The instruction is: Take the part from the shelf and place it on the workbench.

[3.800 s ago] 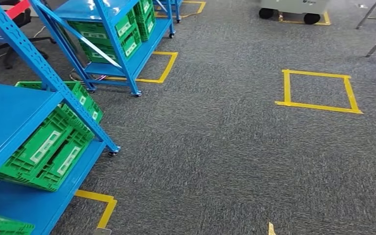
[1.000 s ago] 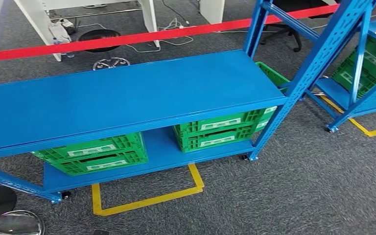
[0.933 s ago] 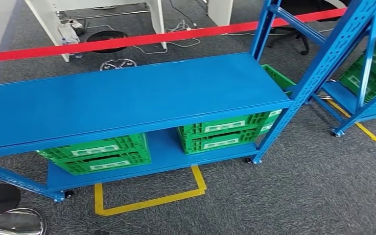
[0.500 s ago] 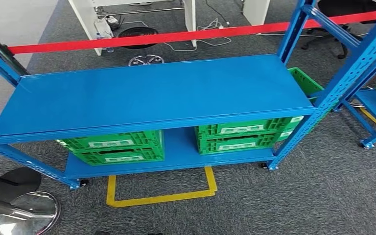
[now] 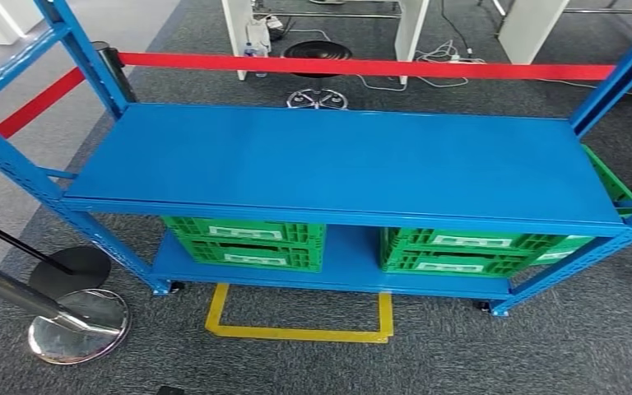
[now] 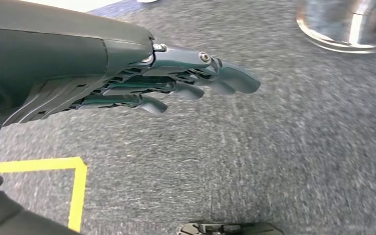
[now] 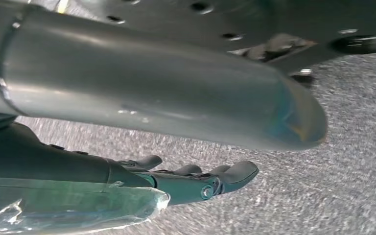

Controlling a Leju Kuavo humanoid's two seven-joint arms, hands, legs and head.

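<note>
Grey carpet, bare blue shelf [image 5: 337, 164]

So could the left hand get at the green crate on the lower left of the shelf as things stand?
Probably not yet: the left hand hangs over the carpet, and the top board overhangs that green crate.

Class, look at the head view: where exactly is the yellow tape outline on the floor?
The yellow tape outline lies on the grey carpet just in front of the blue shelf, below the gap between the two green crates on its bottom level.
</note>
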